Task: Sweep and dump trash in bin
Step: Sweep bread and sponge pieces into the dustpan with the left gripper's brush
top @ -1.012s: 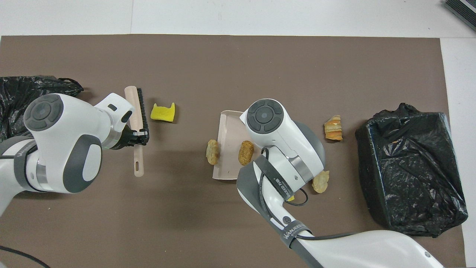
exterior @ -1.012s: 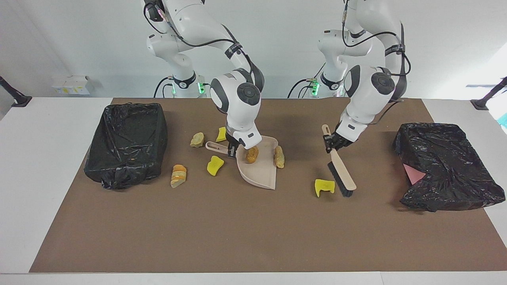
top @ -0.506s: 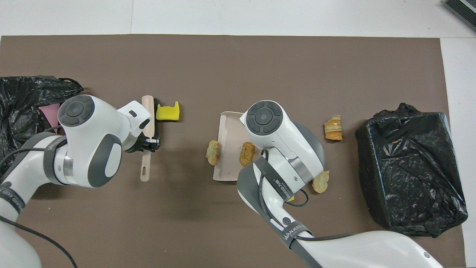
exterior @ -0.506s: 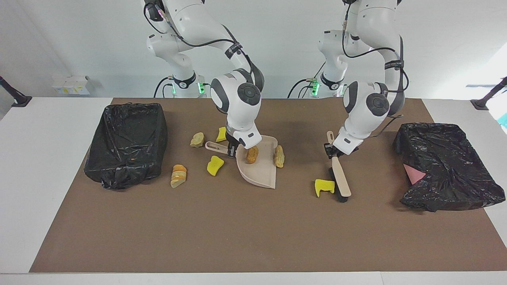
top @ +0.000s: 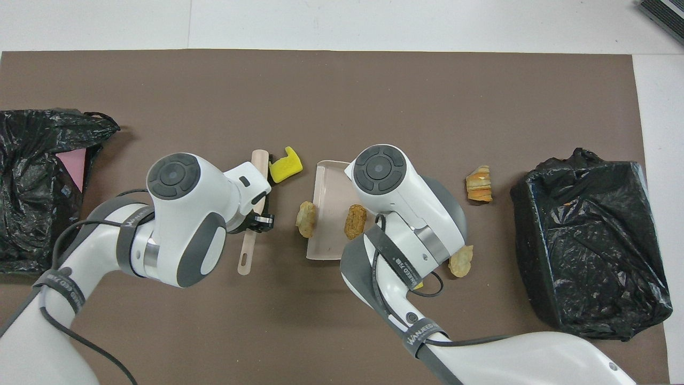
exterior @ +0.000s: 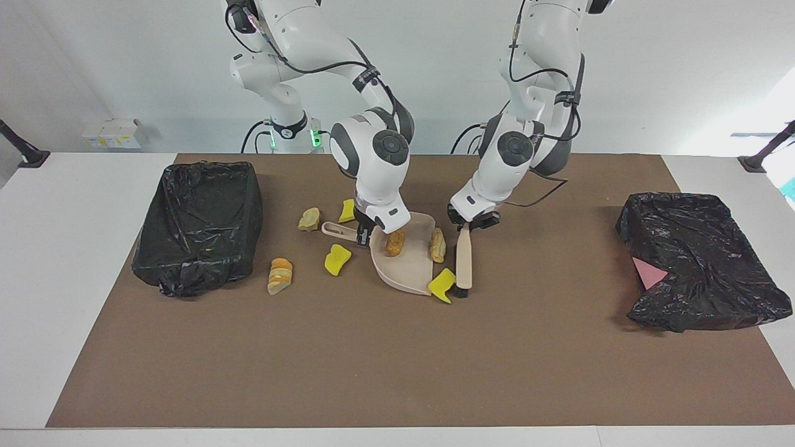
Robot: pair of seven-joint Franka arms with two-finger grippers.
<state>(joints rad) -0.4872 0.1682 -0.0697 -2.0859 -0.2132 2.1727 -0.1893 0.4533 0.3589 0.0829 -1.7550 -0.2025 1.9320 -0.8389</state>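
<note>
My right gripper (exterior: 364,234) is shut on the handle of the beige dustpan (exterior: 404,270), which rests on the mat with one tan lump (exterior: 395,242) in it. My left gripper (exterior: 466,225) is shut on the beige brush (exterior: 463,264). The brush's bristles touch a yellow chunk (exterior: 442,284) at the pan's open lip. Another tan lump (exterior: 438,245) lies against the pan's side, between pan and brush. Loose pieces lie toward the right arm's end: two yellow chunks (exterior: 337,259) (exterior: 347,211), a tan lump (exterior: 308,218) and an orange bread piece (exterior: 280,275). In the overhead view the right gripper is hidden under its arm.
A black-lined bin (exterior: 199,223) stands at the right arm's end of the brown mat. A second black-lined bin (exterior: 695,261), with a pink thing (exterior: 649,273) in it, stands at the left arm's end.
My left gripper has swept the brush toward the dustpan, pushing the yellow chunk along to the pan's lip. The right arm and the dustpan have not moved.
</note>
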